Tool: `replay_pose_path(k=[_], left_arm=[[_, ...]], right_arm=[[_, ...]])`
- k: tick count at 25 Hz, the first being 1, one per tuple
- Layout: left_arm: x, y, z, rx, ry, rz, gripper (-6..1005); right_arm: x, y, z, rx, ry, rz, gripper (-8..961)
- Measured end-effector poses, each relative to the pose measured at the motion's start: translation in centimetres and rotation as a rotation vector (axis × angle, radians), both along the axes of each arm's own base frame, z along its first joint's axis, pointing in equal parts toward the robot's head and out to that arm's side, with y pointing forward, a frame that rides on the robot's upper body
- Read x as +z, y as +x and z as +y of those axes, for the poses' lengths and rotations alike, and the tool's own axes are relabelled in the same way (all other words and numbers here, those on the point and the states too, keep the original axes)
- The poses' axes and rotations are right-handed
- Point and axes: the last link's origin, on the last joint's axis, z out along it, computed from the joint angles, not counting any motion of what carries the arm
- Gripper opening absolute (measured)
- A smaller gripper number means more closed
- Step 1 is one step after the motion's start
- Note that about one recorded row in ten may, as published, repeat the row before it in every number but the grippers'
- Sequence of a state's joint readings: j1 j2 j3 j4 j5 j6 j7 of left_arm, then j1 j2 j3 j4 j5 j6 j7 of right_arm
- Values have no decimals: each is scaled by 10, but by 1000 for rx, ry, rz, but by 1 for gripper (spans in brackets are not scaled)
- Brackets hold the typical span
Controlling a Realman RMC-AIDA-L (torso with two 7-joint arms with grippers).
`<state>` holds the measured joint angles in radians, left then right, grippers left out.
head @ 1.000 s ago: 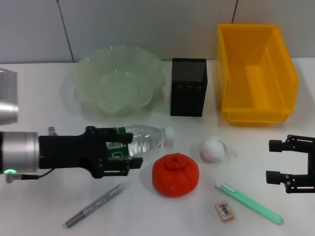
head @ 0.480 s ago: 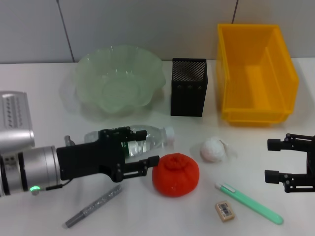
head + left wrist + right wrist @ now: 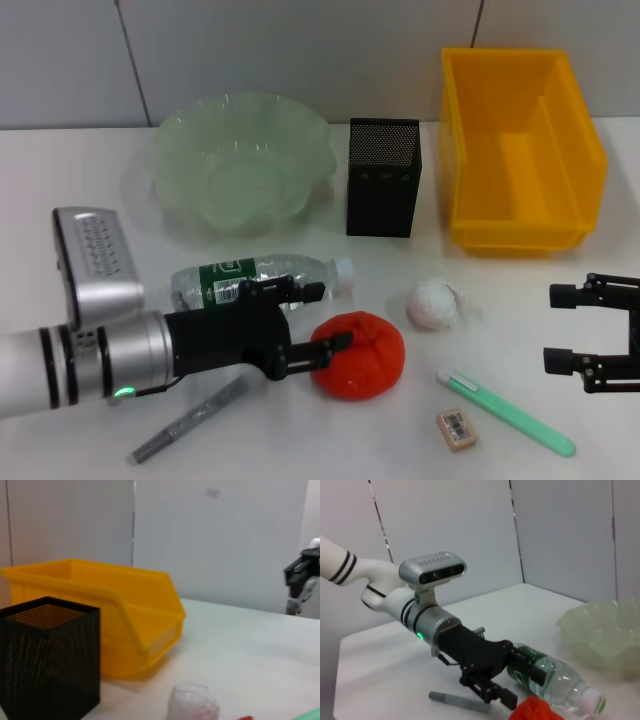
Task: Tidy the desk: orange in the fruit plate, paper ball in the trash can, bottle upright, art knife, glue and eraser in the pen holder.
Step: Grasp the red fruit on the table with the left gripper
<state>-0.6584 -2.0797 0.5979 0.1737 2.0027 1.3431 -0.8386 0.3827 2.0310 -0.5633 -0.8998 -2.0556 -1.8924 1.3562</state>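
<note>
My left gripper [image 3: 331, 318] is open, its fingers at the left side of the red-orange orange [image 3: 362, 357] on the white table. The clear bottle [image 3: 262, 279] with a green label lies on its side just behind the gripper. The white paper ball [image 3: 433, 303] lies right of the orange. The green art knife [image 3: 506, 412] and the tan eraser [image 3: 456, 428] lie at the front right. A grey pen-like stick [image 3: 190, 418] lies at the front left. My right gripper [image 3: 592, 336] is open and empty at the right edge.
A pale green fruit plate [image 3: 240, 165] stands at the back left, a black mesh pen holder [image 3: 383, 177] in the middle and a yellow bin [image 3: 520, 150] at the back right. The left wrist view shows the pen holder [image 3: 47, 665], the bin [image 3: 100, 615] and the paper ball [image 3: 192, 702].
My left arm has moved right and forward, up to the orange's left side. The bottle now shows more fully, still partly hidden by the gripper. The right arm has not moved.
</note>
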Motion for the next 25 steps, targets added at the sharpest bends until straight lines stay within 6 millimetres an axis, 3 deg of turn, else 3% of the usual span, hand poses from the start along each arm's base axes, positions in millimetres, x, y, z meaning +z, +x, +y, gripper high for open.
replay_pose_path(k=[6, 25], left_arm=[[-13, 12, 13, 12, -7, 39, 701], [-30, 15, 5, -47, -18, 83, 696]], right_arm=[[0, 7, -3, -25, -8, -28, 786], [0, 6, 1, -60, -10, -27, 786]])
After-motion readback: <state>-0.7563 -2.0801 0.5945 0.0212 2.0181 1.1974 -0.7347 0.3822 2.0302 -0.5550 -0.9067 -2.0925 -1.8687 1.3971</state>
